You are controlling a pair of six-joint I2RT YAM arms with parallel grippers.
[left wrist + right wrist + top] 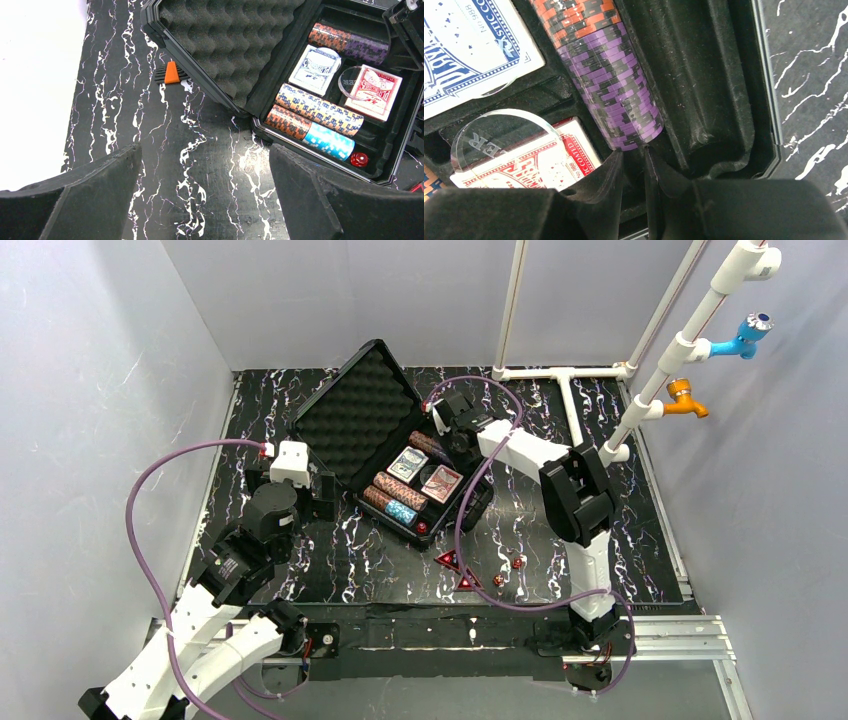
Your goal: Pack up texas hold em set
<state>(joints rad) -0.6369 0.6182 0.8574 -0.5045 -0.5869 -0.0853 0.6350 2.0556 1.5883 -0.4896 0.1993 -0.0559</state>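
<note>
The case (352, 408) lies open on the table (600, 530), set diagonally, with its foam-lined lid tilted back on the far-left side and the tray on the near-right side. The right gripper (634, 152) reaches into the tray. Its jaws are drawn close with only a narrow slit between them, and whether they pinch anything cannot be told. A roll of chips (611, 85) starts directly ahead of the fingertips. Its purple end is nearest the jaws, its orange end is farthest, and its long axis runs away from them along a tray channel. To the left of the jaws lies a red card deck (574, 160) with a clear round disc (499, 137) on it, and a blue card deck (469, 45) lies beyond. The left gripper (205, 150) hangs over bare table with its jaws spread wide, and the case is ahead and to the right of them. In that part of the tray lie a tan-and-blue roll (320, 110) and an orange-and-light-blue roll (310, 132), parallel and touching, with a red die (359, 160) in the corner pocket just past the blue end. Two red triangular markers (455, 570) and two dice (508, 571) lie on the table outside the case, near the right arm's base.
</note>
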